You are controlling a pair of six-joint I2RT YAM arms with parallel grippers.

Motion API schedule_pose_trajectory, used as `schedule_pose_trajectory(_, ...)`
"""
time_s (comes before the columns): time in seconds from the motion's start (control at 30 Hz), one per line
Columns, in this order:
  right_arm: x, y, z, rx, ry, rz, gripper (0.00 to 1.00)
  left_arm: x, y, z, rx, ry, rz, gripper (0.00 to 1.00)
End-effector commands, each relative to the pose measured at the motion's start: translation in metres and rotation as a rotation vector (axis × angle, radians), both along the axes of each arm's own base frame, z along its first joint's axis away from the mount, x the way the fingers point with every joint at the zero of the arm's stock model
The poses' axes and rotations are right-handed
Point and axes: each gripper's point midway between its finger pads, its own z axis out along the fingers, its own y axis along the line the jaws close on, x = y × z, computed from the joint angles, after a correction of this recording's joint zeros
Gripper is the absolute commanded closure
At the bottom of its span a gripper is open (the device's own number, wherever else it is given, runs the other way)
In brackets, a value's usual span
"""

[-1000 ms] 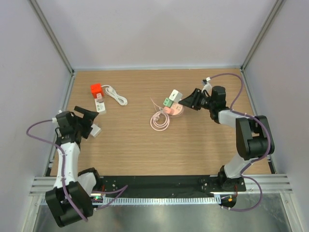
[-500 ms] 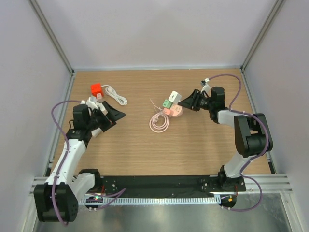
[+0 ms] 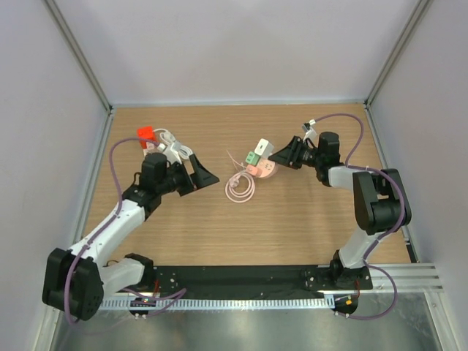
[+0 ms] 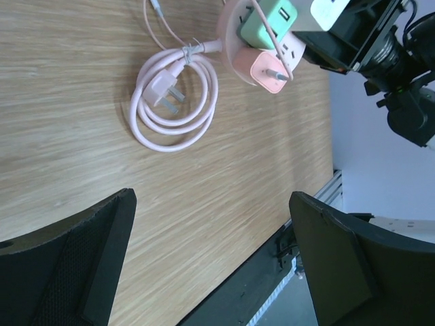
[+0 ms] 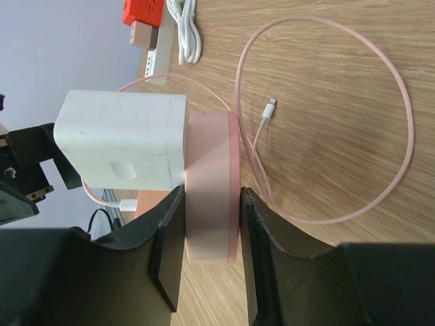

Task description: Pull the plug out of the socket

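A round pink socket point(image 3: 266, 169) lies mid-table with a white plug point(image 3: 265, 146), a green plug point(image 3: 253, 155) and a pink plug point(image 3: 254, 167) in it. My right gripper point(image 3: 281, 156) is shut on the socket's rim; in the right wrist view the fingers point(image 5: 166, 251) press both flat sides of the socket point(image 5: 212, 183), with the white plug point(image 5: 122, 139) sticking out to the left. My left gripper point(image 3: 202, 174) is open and empty, left of the socket and apart from it. In the left wrist view the socket point(image 4: 234, 44) and the green plug point(image 4: 279, 17) lie far ahead of the left gripper point(image 4: 214, 261).
The socket's pink cable coil point(image 3: 240, 186) with its plug lies between my left gripper and the socket. A thin pink charging cable point(image 5: 268, 109) loops behind the socket. A red and white power strip point(image 3: 150, 142) and a white cable point(image 3: 178, 144) lie at the back left.
My left arm has swung from the table's left edge rightward toward the socket, its gripper open. The right gripper has stayed shut on the socket, shifting it slightly.
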Motion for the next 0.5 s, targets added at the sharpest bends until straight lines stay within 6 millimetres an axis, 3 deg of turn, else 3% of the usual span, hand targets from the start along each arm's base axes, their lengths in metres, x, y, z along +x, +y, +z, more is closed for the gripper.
schedule_pose_trajectory(0.0,0.006,0.007,0.04,0.064,-0.131,0.05,0.99,0.016,-0.022,0.026,-0.019,-0.12,-0.006,0.0)
schedule_pose_trajectory(0.23,0.006,0.007,0.039,0.066,-0.127,0.051,0.99,0.025,-0.058,0.02,0.057,-0.168,-0.072,0.0)
schedule_pose_trajectory(0.43,0.006,0.007,0.037,0.075,-0.113,0.048,0.99,0.036,-0.085,-0.002,0.117,-0.145,-0.117,0.0)
schedule_pose_trajectory(0.47,0.006,0.007,0.036,0.079,-0.106,0.048,0.99,0.04,-0.091,0.004,0.116,-0.167,-0.124,0.0)
